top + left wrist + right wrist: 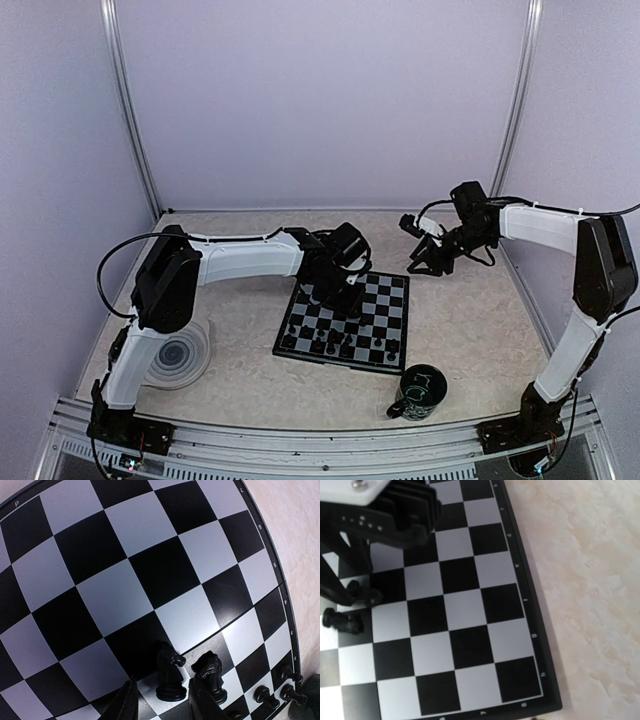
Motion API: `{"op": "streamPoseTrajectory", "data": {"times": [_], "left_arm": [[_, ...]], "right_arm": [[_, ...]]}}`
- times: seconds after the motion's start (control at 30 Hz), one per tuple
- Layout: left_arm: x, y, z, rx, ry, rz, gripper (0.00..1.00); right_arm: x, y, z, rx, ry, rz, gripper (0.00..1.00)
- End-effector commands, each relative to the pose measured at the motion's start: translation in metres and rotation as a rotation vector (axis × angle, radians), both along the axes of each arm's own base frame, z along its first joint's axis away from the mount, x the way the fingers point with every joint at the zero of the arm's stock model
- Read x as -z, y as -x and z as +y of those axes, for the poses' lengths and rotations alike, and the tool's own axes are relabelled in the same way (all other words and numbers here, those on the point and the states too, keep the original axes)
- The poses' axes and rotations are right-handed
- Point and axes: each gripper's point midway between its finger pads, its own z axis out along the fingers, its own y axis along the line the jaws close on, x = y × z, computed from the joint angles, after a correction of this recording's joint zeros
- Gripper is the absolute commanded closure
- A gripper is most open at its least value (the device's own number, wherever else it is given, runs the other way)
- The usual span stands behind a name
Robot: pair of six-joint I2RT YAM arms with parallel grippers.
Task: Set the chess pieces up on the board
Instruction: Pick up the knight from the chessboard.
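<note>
A: Where is the knight (170,672)?

B: It is stood upright on the board (150,570), just beside a second knight (209,672). The other pieces (335,345) are gathered along the near rows.

A: And the left pincer (162,702)?

B: It is set astride the knight, parted, and a gap is seen at one finger. Nothing is gripped. The right pincer (430,262) is held over the tabletop (470,320) and looks spread and empty.

A: How is the step done well?

B: Whether a grasp or a release is meant cannot be told. Either way, the fingers should be centred, the travel made straight up, and the neighbour left unbrushed.
</note>
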Motion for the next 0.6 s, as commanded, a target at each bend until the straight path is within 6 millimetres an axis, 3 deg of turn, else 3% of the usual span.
{"op": "streamPoseTrajectory", "data": {"times": [0.0, 0.2, 0.57], "left_arm": [[0.015, 0.006, 0.011, 0.023, -0.08, 0.007, 0.64], [0.016, 0.009, 0.016, 0.053, -0.098, -0.006, 0.69], [0.017, 0.011, 0.001, 0.143, -0.102, -0.082, 0.67]], "right_arm": [[0.001, 0.002, 0.005, -0.017, 0.0, 0.016, 0.57], [0.001, 0.002, 0.005, -0.019, -0.003, 0.023, 0.57], [0.002, 0.003, 0.007, -0.022, -0.004, 0.03, 0.57]]}}
